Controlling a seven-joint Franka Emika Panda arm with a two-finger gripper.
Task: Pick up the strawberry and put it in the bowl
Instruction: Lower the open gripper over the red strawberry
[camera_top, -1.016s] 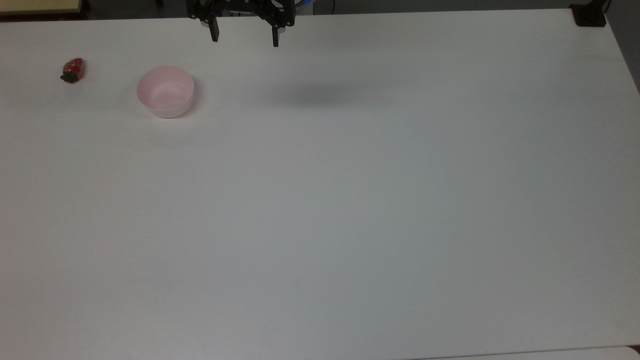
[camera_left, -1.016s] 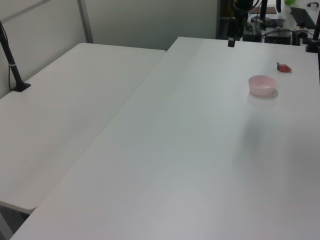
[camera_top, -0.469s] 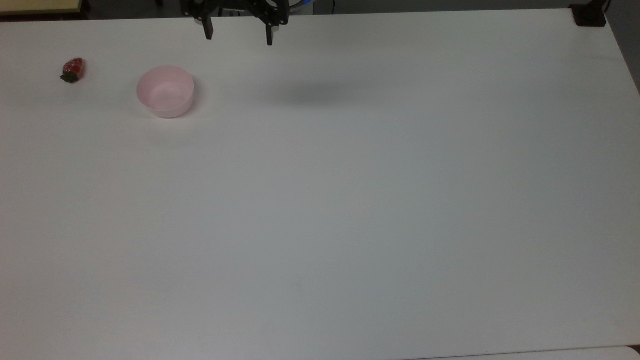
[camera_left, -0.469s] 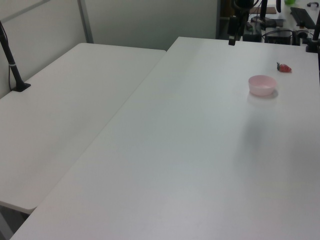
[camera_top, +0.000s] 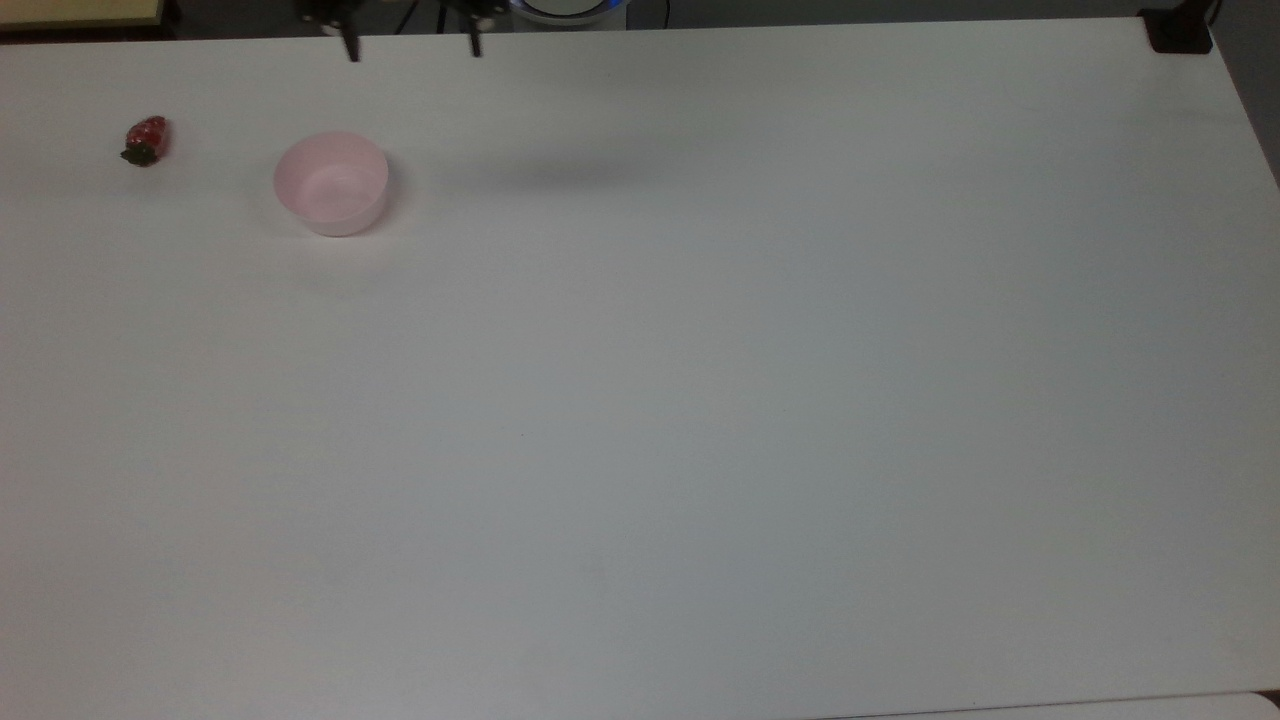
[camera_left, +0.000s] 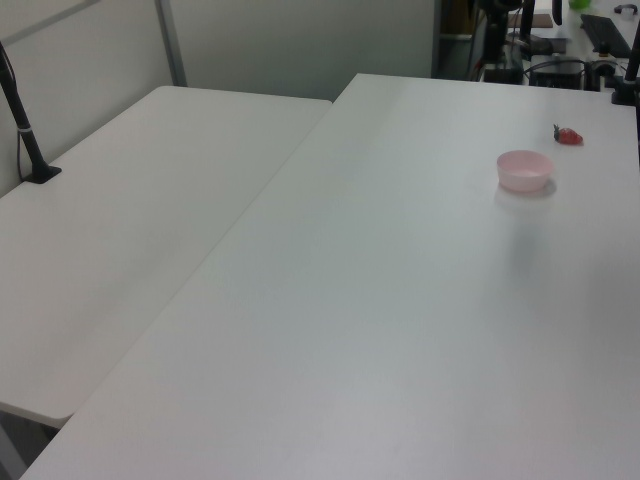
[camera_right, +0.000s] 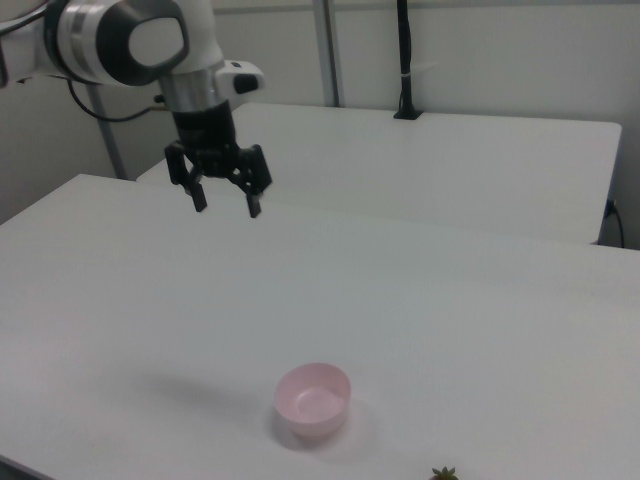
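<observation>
Gripper hangs spread wide (holding nothing).

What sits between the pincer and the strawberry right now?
In the top view, the open pincer hangs at the table's far edge; the strawberry lies far toward the top view's left. The bowl stands beside that path, otherwise bare table.

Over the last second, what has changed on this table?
The gripper, open and empty, moved toward the top view's left and upper edge, nearer the strawberry's side. Nothing was grasped or released. The strawberry and bowl stayed where they were on the table.
</observation>
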